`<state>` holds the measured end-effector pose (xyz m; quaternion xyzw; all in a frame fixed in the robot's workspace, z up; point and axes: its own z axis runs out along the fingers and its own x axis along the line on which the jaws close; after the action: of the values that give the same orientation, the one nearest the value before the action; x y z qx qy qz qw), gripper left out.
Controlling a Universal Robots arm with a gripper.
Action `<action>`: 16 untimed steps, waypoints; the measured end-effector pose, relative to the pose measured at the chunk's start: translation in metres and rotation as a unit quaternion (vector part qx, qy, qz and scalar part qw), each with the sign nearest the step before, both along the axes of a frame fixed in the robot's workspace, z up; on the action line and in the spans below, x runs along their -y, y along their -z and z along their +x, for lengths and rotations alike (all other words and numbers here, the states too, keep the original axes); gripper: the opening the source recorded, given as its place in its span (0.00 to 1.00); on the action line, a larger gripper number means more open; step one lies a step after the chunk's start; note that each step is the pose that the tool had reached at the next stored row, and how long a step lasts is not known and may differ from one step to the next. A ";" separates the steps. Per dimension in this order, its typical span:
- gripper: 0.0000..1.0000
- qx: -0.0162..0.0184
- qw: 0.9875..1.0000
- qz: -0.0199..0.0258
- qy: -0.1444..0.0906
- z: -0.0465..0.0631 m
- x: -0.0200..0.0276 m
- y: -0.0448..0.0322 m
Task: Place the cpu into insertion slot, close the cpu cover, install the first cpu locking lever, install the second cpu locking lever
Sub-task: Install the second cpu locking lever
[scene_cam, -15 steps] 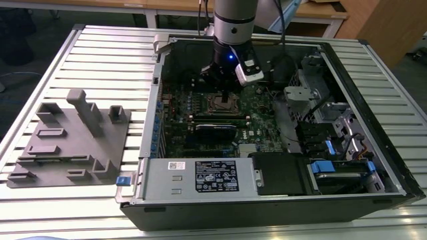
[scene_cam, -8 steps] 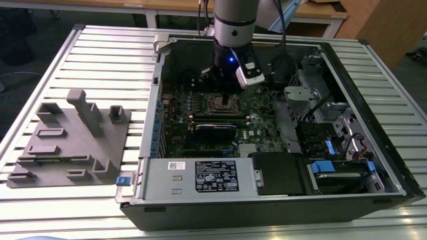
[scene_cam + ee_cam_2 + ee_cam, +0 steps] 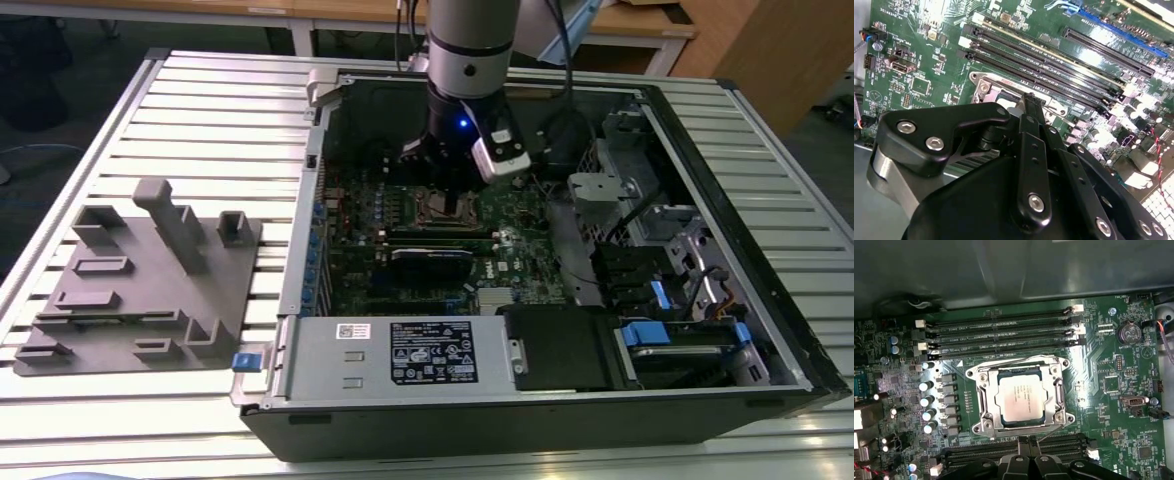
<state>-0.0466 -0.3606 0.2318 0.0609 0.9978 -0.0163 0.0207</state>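
Note:
The cpu point(image 3: 1019, 398) lies flat in the insertion slot point(image 3: 976, 375), its grey metal top showing through the window of the cpu cover point(image 3: 985, 402), which is folded down over it. One thin locking lever point(image 3: 1014, 361) runs along the socket edge by the memory slots. A second wire lever point(image 3: 1055, 428) slants out from the socket's corner toward my fingertips. My gripper point(image 3: 1029, 444) hovers just off that edge of the socket, fingers pressed together with nothing seen between them. It also appears in the second wrist view point(image 3: 1031, 100) and, above the socket point(image 3: 447, 212), in the exterior view point(image 3: 447, 188).
Long black memory slots point(image 3: 1004, 330) flank the socket on two sides, and a row of capacitors point(image 3: 929, 400) stands beside it. The open case holds a power supply point(image 3: 400, 350) and a drive cage with cables point(image 3: 667, 260). A grey fixture block point(image 3: 147, 280) sits on the slatted table at the exterior view's left.

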 end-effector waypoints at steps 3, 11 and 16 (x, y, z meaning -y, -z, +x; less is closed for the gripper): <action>0.11 0.000 1.000 0.000 0.000 -0.001 0.0010 0.0002; 0.11 0.000 1.000 0.000 0.000 -0.005 0.0025 0.0008; 0.11 0.000 1.000 0.000 0.000 -0.008 0.0027 0.0013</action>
<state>-0.0544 -0.3632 0.2306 0.0609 0.9978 -0.0163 0.0209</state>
